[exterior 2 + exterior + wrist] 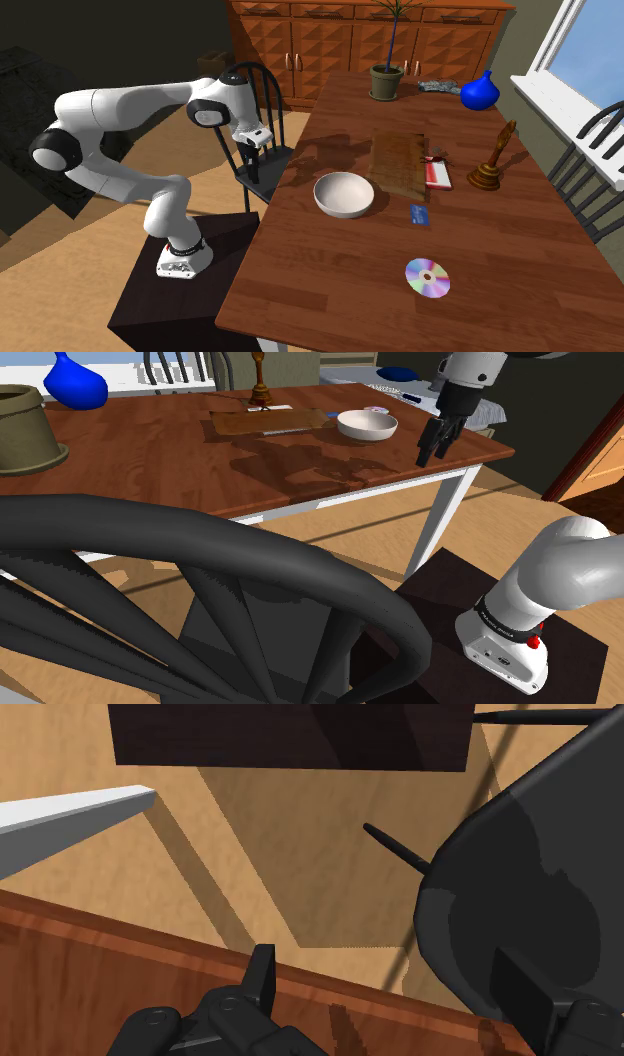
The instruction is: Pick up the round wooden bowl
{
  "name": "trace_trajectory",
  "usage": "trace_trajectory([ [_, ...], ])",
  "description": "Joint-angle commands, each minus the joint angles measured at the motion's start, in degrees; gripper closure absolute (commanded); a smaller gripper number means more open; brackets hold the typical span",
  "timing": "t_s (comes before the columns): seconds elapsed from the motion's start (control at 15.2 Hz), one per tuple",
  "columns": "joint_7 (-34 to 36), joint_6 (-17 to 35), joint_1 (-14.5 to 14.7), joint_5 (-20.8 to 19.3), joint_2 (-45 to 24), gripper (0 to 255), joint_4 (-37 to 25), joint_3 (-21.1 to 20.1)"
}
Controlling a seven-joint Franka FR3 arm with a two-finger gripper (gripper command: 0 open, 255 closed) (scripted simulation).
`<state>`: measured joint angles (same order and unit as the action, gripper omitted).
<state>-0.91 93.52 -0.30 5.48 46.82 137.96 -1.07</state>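
Gripper [432,456] wide, empty, apart from pale bowl [367,425] — one finger [525,994] merges with dark chair [520,884].

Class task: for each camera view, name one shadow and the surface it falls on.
Shoulder view: a blotchy dark shadow lies on the table near the white bowl. Second exterior view: a shadow darkens the table beside the brown board. Wrist view: a broad slanted shadow crosses the wooden floor.

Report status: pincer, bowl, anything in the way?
Pincer open, empty, at the table edge. Pale bowl upright on table, untouched. Dark chair close beside pincer; nothing between pincer and bowl.
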Motion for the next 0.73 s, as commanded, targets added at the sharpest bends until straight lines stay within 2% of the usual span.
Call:
trace_trajectory([
  [0.0, 0.0, 0.0, 0.0, 0.0, 0.0, 0, 0.0, 0.0],
  [0.66, -8.32, 2.47, -1.9, -1.76, -21.07, 0, -17.09, 7.73],
])
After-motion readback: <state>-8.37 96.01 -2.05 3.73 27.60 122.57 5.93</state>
